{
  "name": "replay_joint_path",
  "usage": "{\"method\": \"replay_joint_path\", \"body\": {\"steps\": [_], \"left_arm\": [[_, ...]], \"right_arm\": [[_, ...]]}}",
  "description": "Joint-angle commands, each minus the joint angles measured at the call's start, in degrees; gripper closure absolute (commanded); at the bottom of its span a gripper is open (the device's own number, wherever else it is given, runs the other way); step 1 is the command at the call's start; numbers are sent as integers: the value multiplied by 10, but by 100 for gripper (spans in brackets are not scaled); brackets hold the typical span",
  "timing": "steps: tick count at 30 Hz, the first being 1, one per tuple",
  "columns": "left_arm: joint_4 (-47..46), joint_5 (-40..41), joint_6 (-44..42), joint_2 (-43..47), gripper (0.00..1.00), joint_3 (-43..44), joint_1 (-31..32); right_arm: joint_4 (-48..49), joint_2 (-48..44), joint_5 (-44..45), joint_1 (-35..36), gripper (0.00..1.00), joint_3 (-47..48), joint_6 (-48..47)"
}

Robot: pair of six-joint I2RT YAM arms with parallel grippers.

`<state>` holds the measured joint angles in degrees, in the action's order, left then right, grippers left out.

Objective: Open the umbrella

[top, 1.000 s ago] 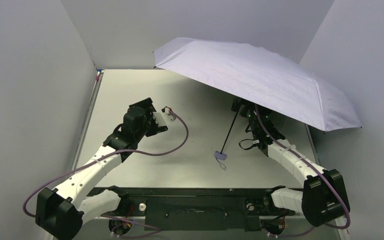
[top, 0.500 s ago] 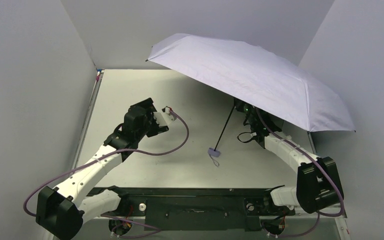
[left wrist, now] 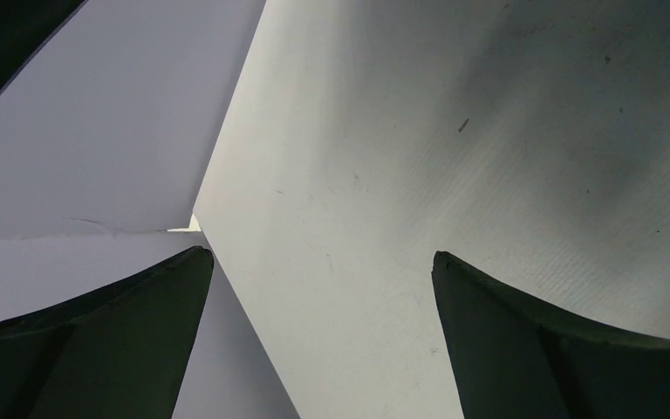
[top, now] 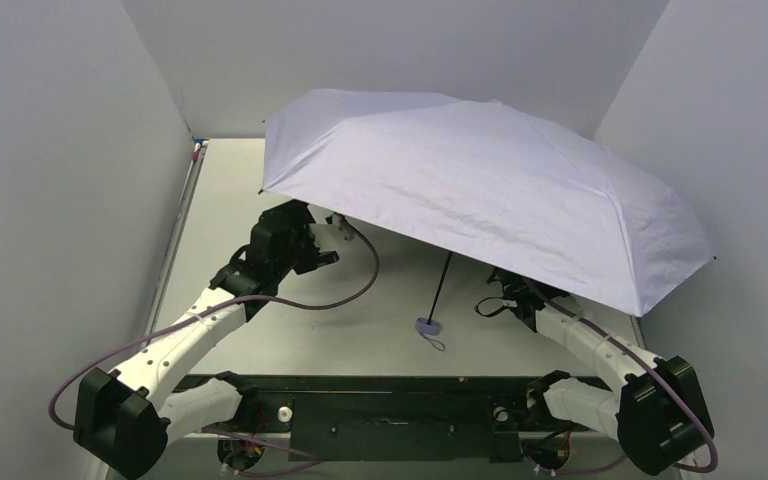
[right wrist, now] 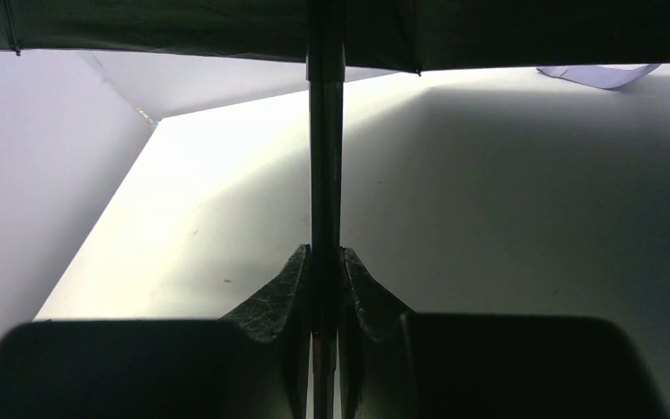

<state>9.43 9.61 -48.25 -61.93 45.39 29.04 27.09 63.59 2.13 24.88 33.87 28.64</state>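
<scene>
The umbrella stands open, its pale lavender canopy [top: 480, 190] spread over the right and middle of the table. Its thin black shaft [top: 440, 285] slants down to the small lavender handle [top: 427, 325], which rests on the table. In the right wrist view my right gripper [right wrist: 324, 251] is shut on the shaft [right wrist: 324, 157], under the black underside of the canopy [right wrist: 506, 26]. From above only its wrist [top: 516, 296] shows below the canopy edge. My left gripper [left wrist: 318, 255] is open and holds nothing. It hovers by the canopy's left edge [top: 322, 248].
White walls [top: 80, 200] close in the table [top: 260, 180] on the left, back and right. A purple cable [top: 360, 285] loops off the left arm across the table. A pale lavender strip of fabric [right wrist: 593, 75] shows at the upper right of the right wrist view.
The canopy has swung left and down, and now reaches over the left gripper. The handle slid a little left. The right arm has drawn back toward the near edge.
</scene>
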Motion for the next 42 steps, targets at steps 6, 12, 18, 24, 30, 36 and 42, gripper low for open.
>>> {"method": "replay_joint_path", "body": {"steps": [6, 12, 18, 24, 30, 36, 42], "left_arm": [[25, -18, 7, 4, 3, 26, -4], [78, -29, -7, 9, 3, 12, -4], [84, -27, 17, 24, 3, -16, -9], [73, -29, 89, 25, 3, -11, -27], [61, -42, 125, 41, 3, -13, -82], [71, -39, 111, 61, 3, -22, -142], [24, 53, 161, 94, 3, -79, -188]], "right_arm": [[71, -6, -8, 8, 100, -12, 4], [81, 29, -51, 5, 97, -25, -36], [43, -7, -61, 2, 61, -62, -110], [-68, -88, -56, -2, 31, -63, -223], [-169, -169, -41, -10, 27, -63, -325], [-235, -258, -2, -11, 26, -77, -421], [-296, -321, 52, -19, 24, -88, -503]]}}
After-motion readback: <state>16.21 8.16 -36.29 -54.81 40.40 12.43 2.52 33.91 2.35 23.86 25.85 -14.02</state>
